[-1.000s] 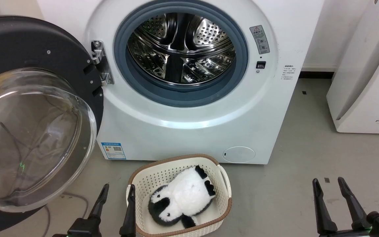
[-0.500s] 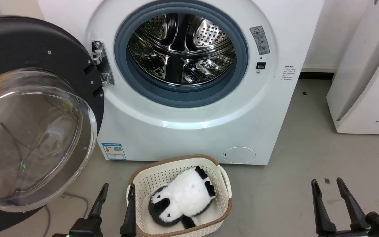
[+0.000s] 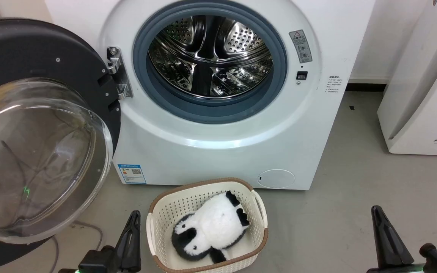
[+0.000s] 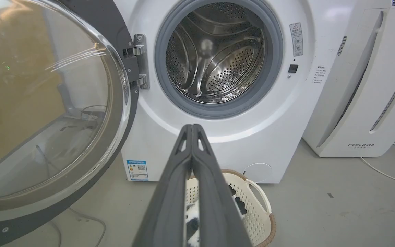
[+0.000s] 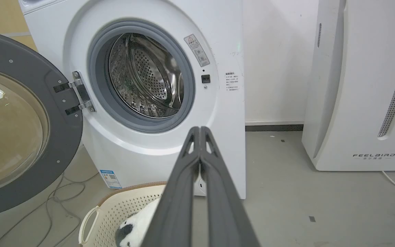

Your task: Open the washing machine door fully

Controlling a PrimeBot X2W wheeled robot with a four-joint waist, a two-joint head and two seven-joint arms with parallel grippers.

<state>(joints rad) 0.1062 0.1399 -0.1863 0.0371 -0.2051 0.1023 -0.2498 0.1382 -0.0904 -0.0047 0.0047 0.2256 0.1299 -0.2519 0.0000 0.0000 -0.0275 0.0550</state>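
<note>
One washing machine (image 3: 218, 151) is counted, with one round door (image 3: 21, 53), one steel drum (image 3: 211, 57) and one metal hinge (image 3: 118, 72). One glass bowl (image 3: 40, 159) is seen in the door. One blue label (image 3: 131, 173), one small round flap (image 3: 276, 178) and one grey warning sticker (image 3: 300, 46) are counted on the machine's front. One basket (image 3: 258, 212) is found on the floor, with one plush toy (image 3: 211, 223) in it. Two grippers are counted: the left gripper (image 3: 135, 215) and the right gripper (image 3: 375, 210). One other white appliance (image 3: 423, 94) is seen.
</note>
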